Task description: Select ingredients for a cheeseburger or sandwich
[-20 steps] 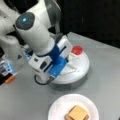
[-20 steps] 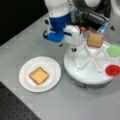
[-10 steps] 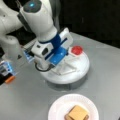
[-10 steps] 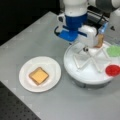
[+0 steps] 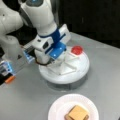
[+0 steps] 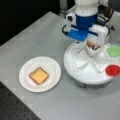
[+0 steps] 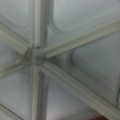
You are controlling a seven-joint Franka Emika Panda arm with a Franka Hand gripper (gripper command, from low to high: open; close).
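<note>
Lowered since the earlier frames, the fingers (image 6: 93,47) are set into the tray (image 6: 82,72) above a brown piece (image 6: 90,44), their opening and hold not discernible.

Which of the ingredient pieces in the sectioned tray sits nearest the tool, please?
The brown piece, directly under the tool; the green leaf and red disc lie farther out.
</note>
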